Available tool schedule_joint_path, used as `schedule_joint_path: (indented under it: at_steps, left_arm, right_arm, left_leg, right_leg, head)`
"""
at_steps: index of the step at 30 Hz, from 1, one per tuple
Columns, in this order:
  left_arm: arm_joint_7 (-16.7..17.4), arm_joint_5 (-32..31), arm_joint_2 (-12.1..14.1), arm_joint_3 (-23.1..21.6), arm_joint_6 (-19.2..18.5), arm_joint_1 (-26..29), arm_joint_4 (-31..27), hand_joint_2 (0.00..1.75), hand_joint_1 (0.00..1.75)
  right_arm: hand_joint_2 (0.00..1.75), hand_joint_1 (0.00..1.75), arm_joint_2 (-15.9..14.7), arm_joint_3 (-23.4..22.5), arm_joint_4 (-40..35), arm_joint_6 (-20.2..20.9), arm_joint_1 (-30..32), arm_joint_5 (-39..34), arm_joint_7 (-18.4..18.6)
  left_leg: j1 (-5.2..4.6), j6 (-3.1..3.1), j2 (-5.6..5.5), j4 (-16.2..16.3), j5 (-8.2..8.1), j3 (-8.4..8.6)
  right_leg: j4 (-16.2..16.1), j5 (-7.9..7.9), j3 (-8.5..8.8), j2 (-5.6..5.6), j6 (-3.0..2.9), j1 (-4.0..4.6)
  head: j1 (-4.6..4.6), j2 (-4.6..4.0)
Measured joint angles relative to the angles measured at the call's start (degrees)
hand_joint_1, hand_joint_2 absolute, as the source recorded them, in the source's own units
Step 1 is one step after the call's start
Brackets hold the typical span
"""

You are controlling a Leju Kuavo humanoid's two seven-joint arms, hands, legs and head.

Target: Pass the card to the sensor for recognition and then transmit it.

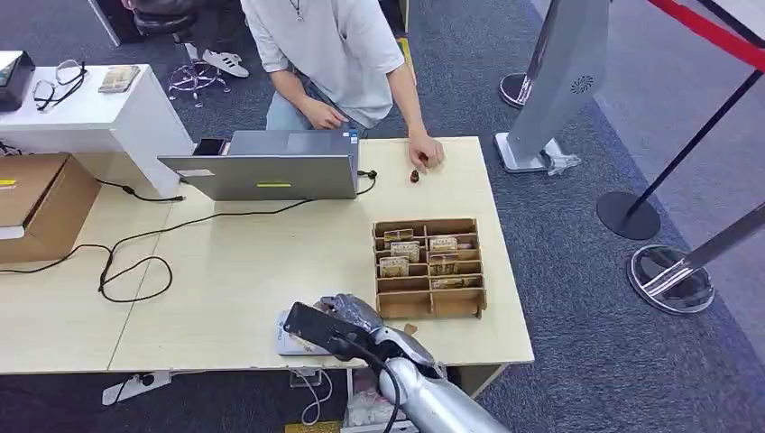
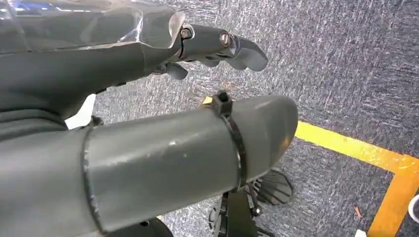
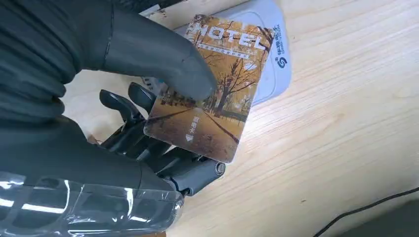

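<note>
**A:** Where is your card sitting at this moment?

**B:** Your right hand (image 3: 148,123) is pinching the card (image 3: 210,89) between the thick thumb on its printed face and the darker fingers (image 3: 128,106) behind it. The card is showing an autumn avenue of trees and the word HOTEL along one edge. It is hanging over the white sensor (image 3: 274,59), overlapping one end of it; I cannot tell whether it is touching the pad.

**A:** And from up high?

**B:** In the head view your right hand (image 1: 347,316) is reaching over the near edge of the table (image 1: 225,271), right above the sensor (image 1: 287,336), just beside the wooden card tray (image 1: 428,266). The tray is holding several more cards in its slots.

**A:** What is your left hand doing?

**B:** Your left hand (image 2: 163,98) is hanging over grey carpet with a yellow floor line (image 2: 356,150). Its fingers (image 2: 237,47) are lying extended and nothing is resting in them.

**A:** Anything else around you?

**B:** A person (image 1: 329,54) is sitting across the table, one hand at a laptop (image 1: 271,171) and the other resting on the tabletop. A black cable (image 1: 135,262) is looping across the wood, and a cardboard box (image 1: 41,203) is standing at the far left.
</note>
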Motion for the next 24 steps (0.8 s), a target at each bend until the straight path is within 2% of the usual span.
schedule_joint_path:
  at_steps: [17, 24]
  left_arm:
    - [0.00, -0.20, 0.04, 0.00, 0.02, 0.15, 0.00, 0.00, 0.00]
    - [0.61, -0.42, 0.02, -0.02, 0.31, 0.12, 0.00, 0.00, 0.00]
  right_arm:
    - [1.75, 1.75, 2.84, 0.42, 2.82, 1.27, -2.16, 1.86, -0.59]
    - [1.75, 1.75, 4.22, 0.42, 6.84, 0.06, -3.68, 2.69, -0.02]
  left_leg:
    - [0.00, 0.00, 0.00, 0.00, 0.00, 0.00]
    - [0.00, 0.00, 0.00, 0.00, 0.00, 0.00]
  right_leg:
    - [0.00, 0.00, 0.00, 0.00, 0.00, 0.00]
    - [0.00, 0.00, 0.00, 0.00, 0.00, 0.00]
  head:
    - [-0.02, 0.00]
    - [0.00, 0.00]
